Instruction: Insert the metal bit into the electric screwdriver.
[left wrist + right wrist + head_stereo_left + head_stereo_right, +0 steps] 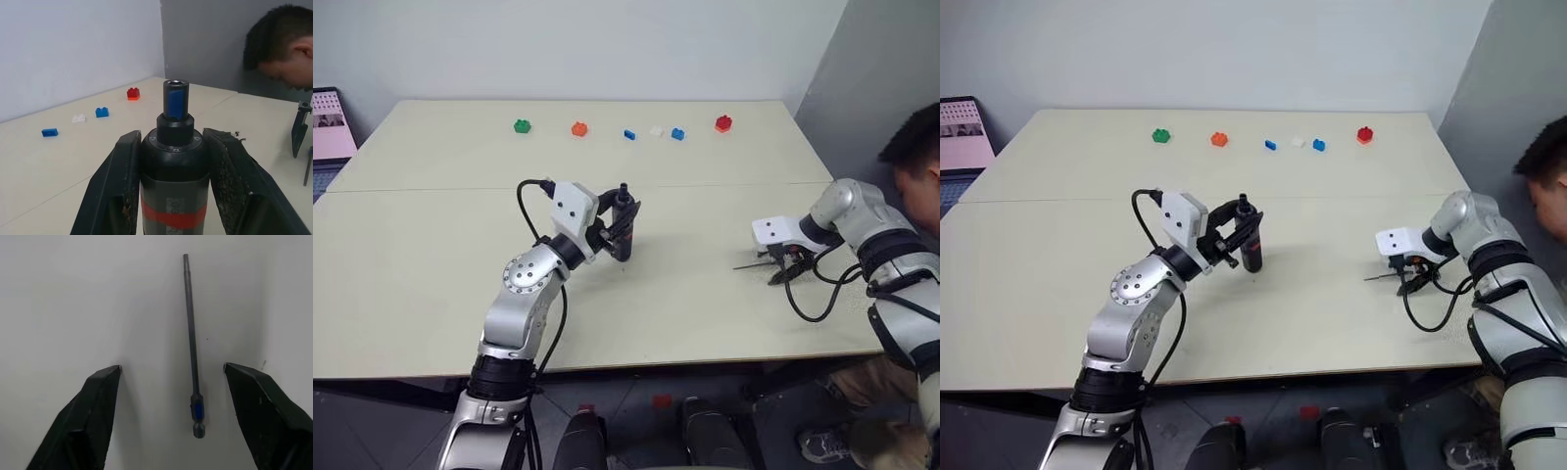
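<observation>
One thin grey metal bit (pixel 191 342), blue-banded.

I see a black electric screwdriver (pixel 172 191) with a red band and blue tip, a grey metal bit (pixel 191 338) with a blue ring, black fingers (pixel 90 416), and green (pixel 522 125), orange (pixel 578 128), blue (pixel 677 134), white (pixel 656 130) and red (pixel 722 123) bricks on a cream table (pixel 431 255).

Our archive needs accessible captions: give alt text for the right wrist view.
A thin metal bit lies flat on the pale table, between the open right pincer's two black fingers, which do not touch it.
</observation>
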Robot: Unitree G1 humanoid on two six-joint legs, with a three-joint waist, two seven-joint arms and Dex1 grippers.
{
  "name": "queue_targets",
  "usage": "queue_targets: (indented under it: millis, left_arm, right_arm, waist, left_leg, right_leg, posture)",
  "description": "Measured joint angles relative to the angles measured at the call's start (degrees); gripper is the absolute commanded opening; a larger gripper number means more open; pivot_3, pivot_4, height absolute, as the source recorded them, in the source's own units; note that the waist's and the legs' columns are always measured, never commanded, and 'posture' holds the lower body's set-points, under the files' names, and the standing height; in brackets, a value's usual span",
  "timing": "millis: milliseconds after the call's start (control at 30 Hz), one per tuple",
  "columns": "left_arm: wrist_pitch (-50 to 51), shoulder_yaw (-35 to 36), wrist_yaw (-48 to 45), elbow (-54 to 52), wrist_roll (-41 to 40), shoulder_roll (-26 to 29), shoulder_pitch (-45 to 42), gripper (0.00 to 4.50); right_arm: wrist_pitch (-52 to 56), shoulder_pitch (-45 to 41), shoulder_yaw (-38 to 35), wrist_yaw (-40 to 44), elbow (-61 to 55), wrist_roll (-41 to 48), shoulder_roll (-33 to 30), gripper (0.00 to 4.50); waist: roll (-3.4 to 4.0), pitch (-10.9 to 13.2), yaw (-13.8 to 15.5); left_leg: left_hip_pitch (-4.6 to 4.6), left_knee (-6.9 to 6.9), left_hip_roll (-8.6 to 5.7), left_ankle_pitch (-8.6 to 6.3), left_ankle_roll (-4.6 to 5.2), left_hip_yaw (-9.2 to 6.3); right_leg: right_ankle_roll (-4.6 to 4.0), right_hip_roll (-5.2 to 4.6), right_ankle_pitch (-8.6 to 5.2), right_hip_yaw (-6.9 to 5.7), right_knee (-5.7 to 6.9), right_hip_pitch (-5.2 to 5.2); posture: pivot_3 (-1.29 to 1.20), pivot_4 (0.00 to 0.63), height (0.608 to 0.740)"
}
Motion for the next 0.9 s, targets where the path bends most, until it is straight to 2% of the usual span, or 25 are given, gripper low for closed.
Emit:
queue_targets:
  millis: [367,667,800,900]
  left_arm:
    - [0.3,0.0,0.3,-0.4,-0.1,0.1,0.3,1.63]
    - [0.5,0.0,0.3,-0.8,-0.2,0.4,0.4,1.63]
    - [2.0,0.1,0.3,-2.2,-0.7,0.6,0.4,1.63]
    - [4.3,0.1,0.3,-3.9,-1.6,0.5,0.5,1.63]
  right_arm:
    - [0.0,-1.8,-0.6,-0.7,3.7,-2.7,1.5,0.03]
    - [0.5,-1.8,-2.9,-0.8,4.1,-2.4,1.7,0.0]
    - [0.7,-1.4,-8.7,2.5,0.0,3.2,1.0,0.0]
    - [3.6,1.1,-13.9,4.0,-8.8,9.4,-0.6,0.0]
  waist:
    - [0.01,0.0,-0.1]
    - [0.03,0.0,-0.1]
    - [0.1,0.0,-0.1]
    - [0.11,0.1,0.1]
  left_leg:
    - [0.04,-0.01,0.0,0.0,0.0,-0.01]
    - [0.08,-0.02,0.0,0.0,-0.01,-0.01]
    - [0.06,-0.09,0.0,0.0,-0.01,-0.01]
    - [-0.01,-0.12,0.0,0.0,-0.01,-0.04]
  right_leg:
    - [0.0,0.02,0.0,0.02,0.01,0.02]
    - [-0.01,0.03,0.0,0.04,0.02,0.04]
    - [0.03,0.03,0.01,0.04,-0.01,0.02]
    - [0.09,0.03,0.02,0.0,-0.04,0.01]
  posture:
    - [0.0,0.15,0.74]
    - [0.0,0.15,0.74]
    - [0.0,0.15,0.74]
    - [0.0,0.15,0.74]
